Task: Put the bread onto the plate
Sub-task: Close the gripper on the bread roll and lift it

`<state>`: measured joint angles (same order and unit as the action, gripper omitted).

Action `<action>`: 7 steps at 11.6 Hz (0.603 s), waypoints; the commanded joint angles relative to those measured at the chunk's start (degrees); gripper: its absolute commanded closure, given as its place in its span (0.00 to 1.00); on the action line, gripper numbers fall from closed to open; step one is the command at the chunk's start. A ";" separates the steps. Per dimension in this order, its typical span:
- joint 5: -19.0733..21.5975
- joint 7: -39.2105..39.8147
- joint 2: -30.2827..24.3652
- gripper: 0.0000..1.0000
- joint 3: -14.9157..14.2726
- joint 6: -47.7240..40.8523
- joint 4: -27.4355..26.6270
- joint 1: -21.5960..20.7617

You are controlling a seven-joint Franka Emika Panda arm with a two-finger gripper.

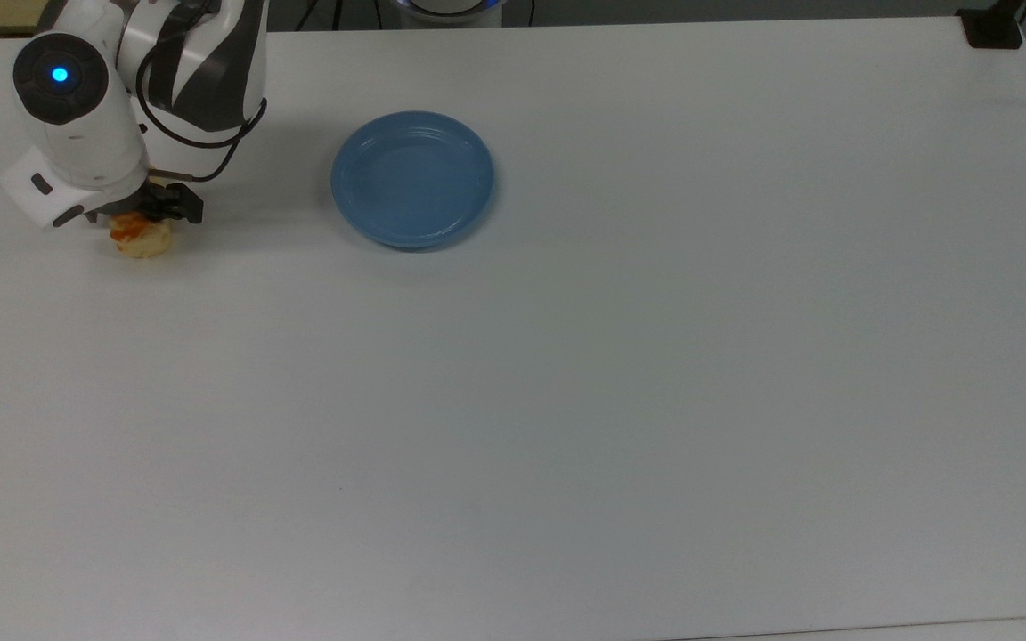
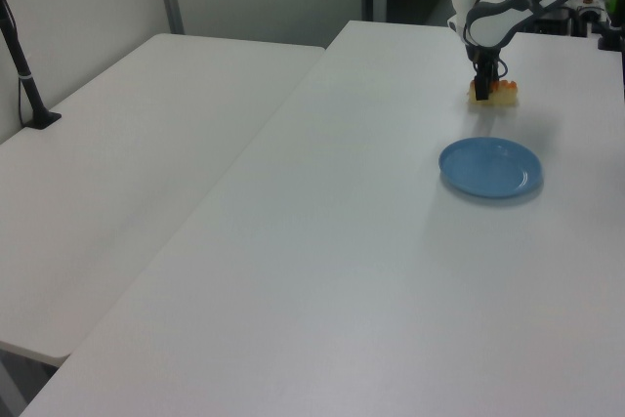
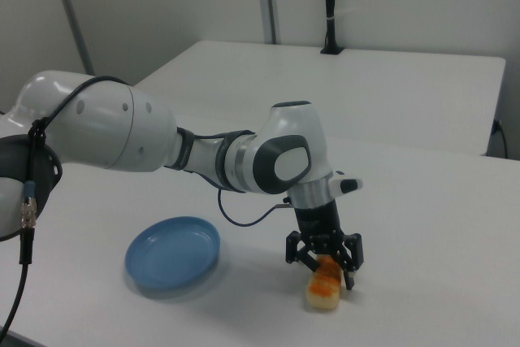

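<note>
We see the gripper (image 3: 324, 270) lowered over the bread (image 3: 322, 291), its two dark fingers (image 3: 352, 262) spread apart and straddling one end of the roll; they are not clenched on it. The bread lies flat on the white table (image 1: 620, 374), directly beneath the gripper. In the top view, we find the bread (image 1: 142, 239) mostly covered by the arm's white wrist, with just its pale near end and a bit of orange glaze peeking out. In the left view, the gripper (image 2: 481, 91) stands at the left end of the bread (image 2: 499, 96). Away from the gripper, well apart to the top view's right, sits the blue plate (image 1: 412, 178), with nothing on it. In the right view, we see the plate (image 3: 172, 255) to the gripper's left.
</note>
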<state>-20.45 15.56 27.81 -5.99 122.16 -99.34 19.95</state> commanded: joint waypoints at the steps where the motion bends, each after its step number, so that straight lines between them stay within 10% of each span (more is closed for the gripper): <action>1: -1.17 -1.76 -1.09 0.71 -0.16 1.59 -1.73 -0.35; 7: 7.69 -2.98 -8.02 0.73 0.28 -6.57 -0.94 -8.41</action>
<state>-16.50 14.86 24.65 -5.52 120.39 -98.82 17.80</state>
